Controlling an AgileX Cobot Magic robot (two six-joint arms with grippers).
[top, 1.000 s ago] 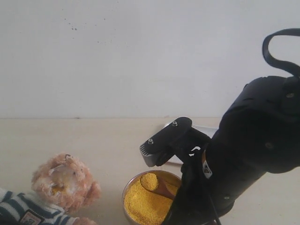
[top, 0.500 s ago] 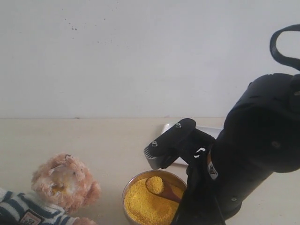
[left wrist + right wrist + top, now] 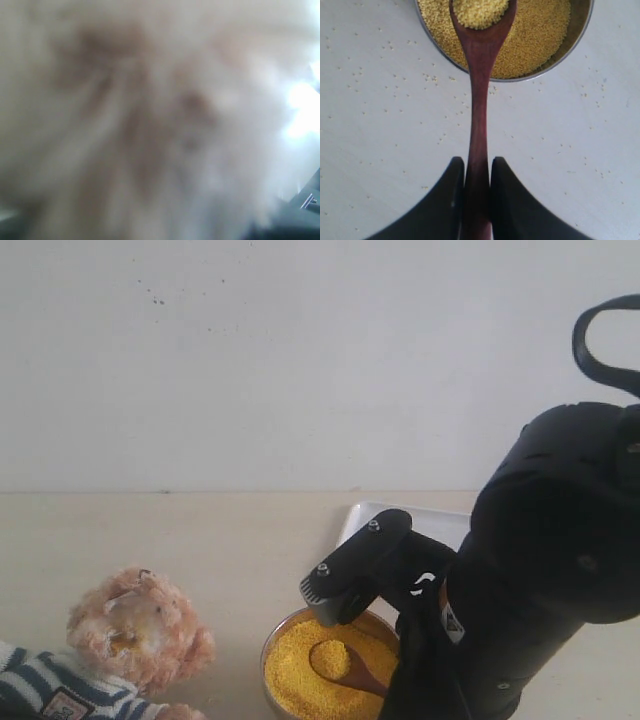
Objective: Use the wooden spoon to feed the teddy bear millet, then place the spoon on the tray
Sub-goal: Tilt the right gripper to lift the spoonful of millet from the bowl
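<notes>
- Right pincer (image 3: 476, 166) is pinching the wooden spoon (image 3: 479, 100) by the thin end of its handle, one jaw on each side. The spoon sticks straight out from it.
- The spoon's bowl is heaped with millet (image 3: 479, 11) and sits over the metal bowl (image 3: 581, 35). I can't tell if it's just clear of the mound or resting on it.
- The metal bowl is at the desk (image 3: 200, 530) edge nearest the exterior camera, about mid-width. The tray (image 3: 400, 518) is just behind it, toward the wall edge.
- The teddy bear (image 3: 140, 630) is at the near left corner, well apart from the bowl, face up toward the camera.
- Left pincer: its wrist view is mostly blurred pale fur, and it's partly spread. My guess is it's right against the bear.
- Risk 1: the load is heaped above the spoon's rim, so any tilt or jerk on the way to the bear dumps it. Loose grains (image 3: 390, 47) already dot the desk.
- Risk 2: the grip is at the far end of a thin, smooth handle, so the spoon could roll or droop between the jaws.
- Risk 3: the arms could clash near the bear, since I can't see the left arm.
- Risk 4: the soft bear could shift if nudged, and the spoon would miss its mouth.
</notes>
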